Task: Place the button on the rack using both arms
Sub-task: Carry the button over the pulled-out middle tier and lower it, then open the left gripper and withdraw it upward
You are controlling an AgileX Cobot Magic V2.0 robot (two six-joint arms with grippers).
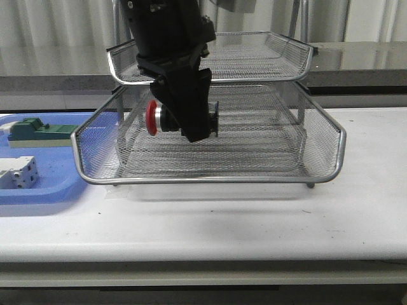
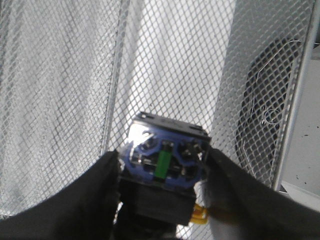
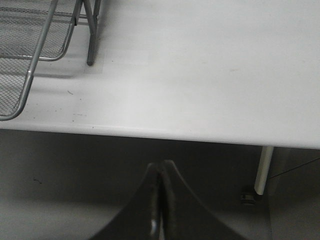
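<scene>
The smooth white table [image 1: 356, 210] carries the silver wire-mesh rack [image 1: 318, 136], its tiered trays rimmed in round metal rod. A flat blue plastic tray [image 1: 38, 194] lies beside it. The bulky black left end effector [image 1: 184, 117] is opening around the button [image 1: 154, 117], sideways above the lower tray's mesh, glossy red cap outward. The right end effector [image 3: 160, 210] has its dark tapered fingers pressed together, holding nothing.

White smooth tabletop [image 1: 254, 222] with faint scuffs, rounded front edge. Pale vertical curtain folds [image 1: 57, 38] behind, above a grey ledge [image 1: 362, 63] running across. White metal table leg [image 3: 263, 170] with a small foot, over a dull grey floor [image 3: 60, 200] in shadow. Light even, soft shadows.
</scene>
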